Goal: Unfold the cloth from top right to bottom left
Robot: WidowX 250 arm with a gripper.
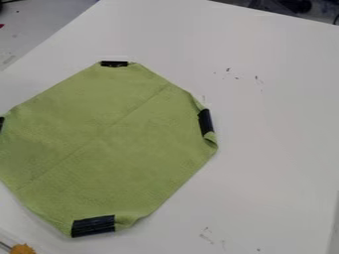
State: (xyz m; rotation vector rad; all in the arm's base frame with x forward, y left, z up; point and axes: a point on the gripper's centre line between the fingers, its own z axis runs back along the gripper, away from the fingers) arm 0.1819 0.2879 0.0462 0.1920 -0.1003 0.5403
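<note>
White table (pixel 278 149) under green cloth (pixel 109 144), spread flat.

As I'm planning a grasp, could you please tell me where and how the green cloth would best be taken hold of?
I'd pinch the green cloth at its right edge, at the small fold just below the black strip, coming in from the right. The material is puckered there and probably easier to catch, whereas the middle looks flat, with only a faint crease.
</note>
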